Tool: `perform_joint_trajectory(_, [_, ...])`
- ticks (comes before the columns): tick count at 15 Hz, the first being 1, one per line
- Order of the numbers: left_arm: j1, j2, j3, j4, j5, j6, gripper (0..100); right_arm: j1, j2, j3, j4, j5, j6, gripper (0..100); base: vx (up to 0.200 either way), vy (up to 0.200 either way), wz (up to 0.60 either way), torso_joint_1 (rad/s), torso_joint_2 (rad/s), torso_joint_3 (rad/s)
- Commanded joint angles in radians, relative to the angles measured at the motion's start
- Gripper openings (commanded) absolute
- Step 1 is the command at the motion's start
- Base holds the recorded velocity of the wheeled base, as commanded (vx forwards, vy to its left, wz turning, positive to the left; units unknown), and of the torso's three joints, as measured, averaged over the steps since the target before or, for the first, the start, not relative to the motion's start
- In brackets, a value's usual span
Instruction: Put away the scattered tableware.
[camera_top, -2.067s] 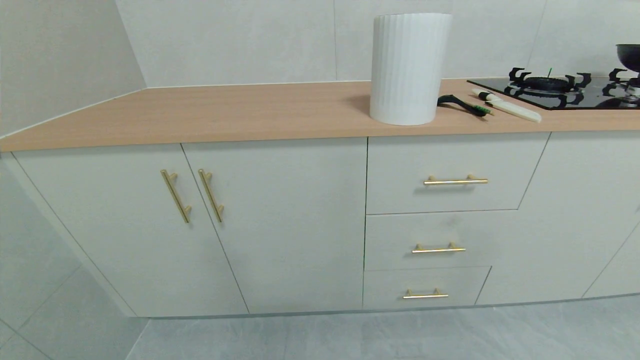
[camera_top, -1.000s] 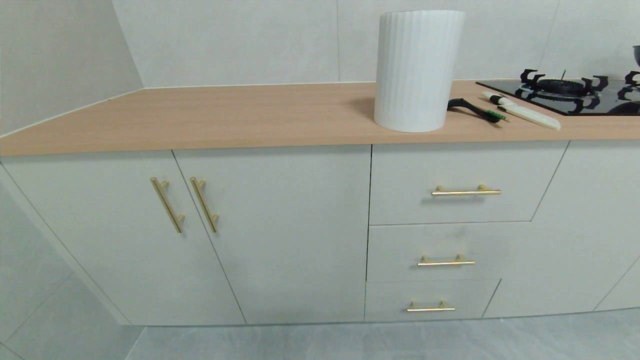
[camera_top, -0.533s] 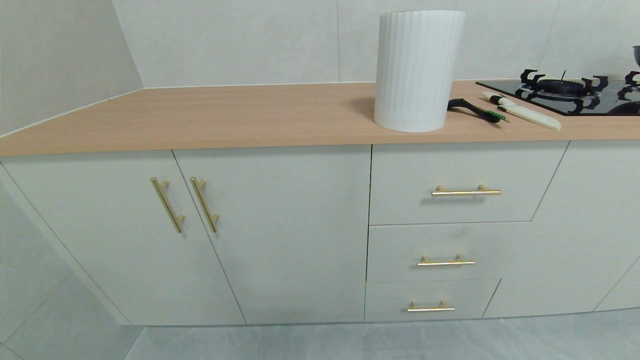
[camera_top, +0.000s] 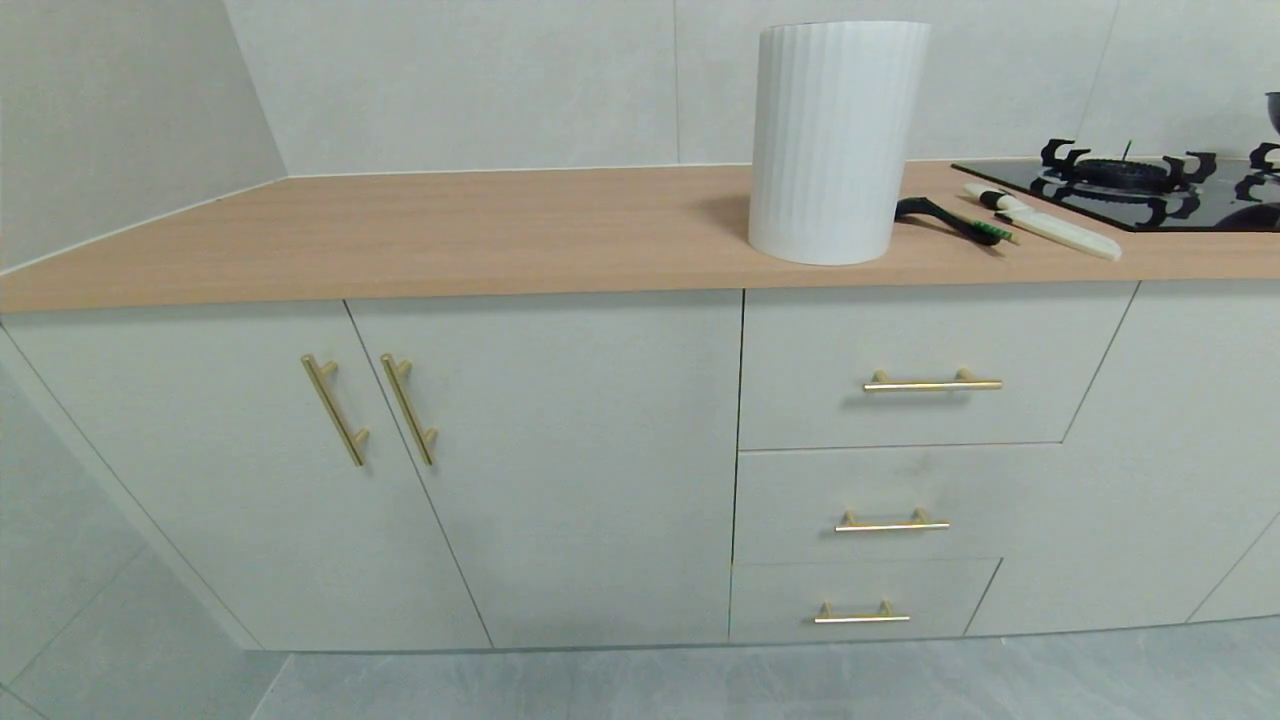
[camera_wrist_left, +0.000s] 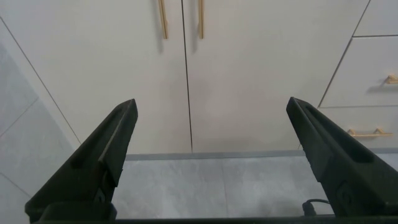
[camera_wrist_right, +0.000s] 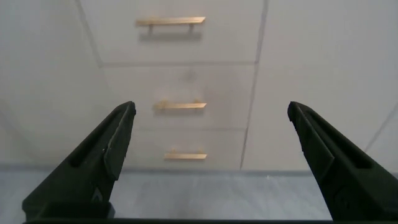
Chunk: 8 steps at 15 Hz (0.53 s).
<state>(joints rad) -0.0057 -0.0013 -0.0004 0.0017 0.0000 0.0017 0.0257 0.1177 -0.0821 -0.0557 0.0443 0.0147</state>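
Note:
On the wooden countertop (camera_top: 450, 230) stands a tall white ribbed container (camera_top: 835, 140). Just right of it lie a black-handled utensil (camera_top: 945, 220) with a green part and a white knife (camera_top: 1050, 228). My left gripper (camera_wrist_left: 211, 118) is open, held low in front of the double cabinet doors (camera_wrist_left: 186, 68) with nothing between its fingers. My right gripper (camera_wrist_right: 211, 118) is open too, facing the stack of drawers (camera_wrist_right: 180, 81), also with nothing in it.
A black gas hob (camera_top: 1130, 185) with pan supports sits at the counter's right end. Below are two cabinet doors with gold handles (camera_top: 370, 410) and three drawers with gold handles (camera_top: 930, 382). Grey tiled floor (camera_top: 700, 685) lies in front.
The head camera shifted between 2.1 s and 1.0 s ago, so the whole scene slid slightly right and down. Since then the scene has stayed still, but my right gripper is moving.

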Motion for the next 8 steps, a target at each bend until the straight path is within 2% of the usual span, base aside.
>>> perform_joint_trajectory(1, [0.000, 0.001, 0.000, 0.000, 0.000, 0.000, 100, 0.056, 0.272, -0.030, -0.007, 0.039, 0.001, 100, 0.000, 0.000, 0.00, 0.000, 0.00, 0.000])
perform_joint_trajectory(3, [0.000, 0.001, 0.000, 0.000, 0.000, 0.000, 100, 0.072, 0.347, -0.054, -0.013, 0.040, -0.001, 100, 0.000, 0.000, 0.00, 0.000, 0.00, 0.000])
perform_joint_trajectory(4, [0.000, 0.001, -0.001, 0.000, 0.000, 0.000, 100, 0.109, 0.501, -0.137, -0.018, 0.039, -0.005, 100, 0.000, 0.000, 0.00, 0.000, 0.00, 0.000])
perform_joint_trajectory(8, [0.000, 0.001, -0.001, 0.000, 0.000, 0.000, 100, 0.115, 0.724, -0.242, -0.019, 0.040, -0.019, 100, 0.000, 0.000, 0.00, 0.000, 0.00, 0.000])
